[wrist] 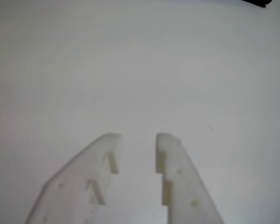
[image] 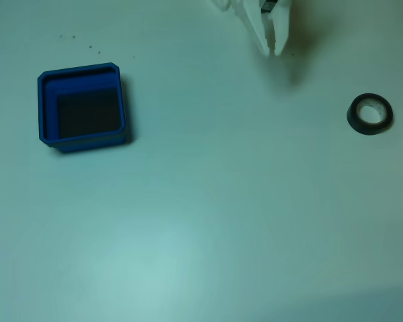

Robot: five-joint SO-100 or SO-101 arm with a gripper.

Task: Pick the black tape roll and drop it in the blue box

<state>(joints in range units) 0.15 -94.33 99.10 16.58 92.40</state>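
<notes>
Fingers (wrist: pixel 113 154) parted by a narrow gap and holding nothing, poised over bare worktop (image: pixel 208 221).

In the fixed view the gripper (image: pixel 274 48) reaches in from the top edge, its white tips pointing down at the pale surface. The black tape roll (image: pixel 370 114) lies flat with its whitish core facing up, well apart from the tips, to their right and lower in that picture; being a ring, it has no long axis to line up with. In the wrist view a dark sliver at the top right corner may be the roll's edge, though too little shows to be sure. The blue box (image: pixel 81 72) sits far off on the left of the fixed view, its dark floor bare. The next move likely calls for a swing toward the roll, away from the box.
</notes>
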